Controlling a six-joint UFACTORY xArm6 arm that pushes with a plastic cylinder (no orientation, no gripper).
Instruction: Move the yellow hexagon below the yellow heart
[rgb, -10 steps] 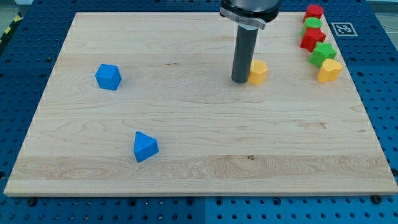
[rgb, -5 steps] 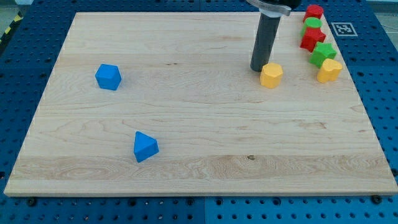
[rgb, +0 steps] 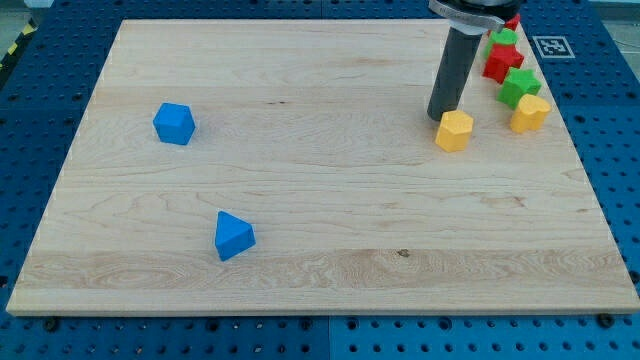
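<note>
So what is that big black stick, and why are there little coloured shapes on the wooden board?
The stick is the end of a robot arm. It has no hand, so it holds nothing; it just slides my tip along the wooden board and nudges blocks. There is only one camera, looking down at the board from one side. My tip sits right against the yellow hexagon, on its upper left. The yellow heart is to the view's right of it, with green and red blocks stacked up the edge above. Far to the view's left lie a blue cube and a blue wedge-like block.
</note>
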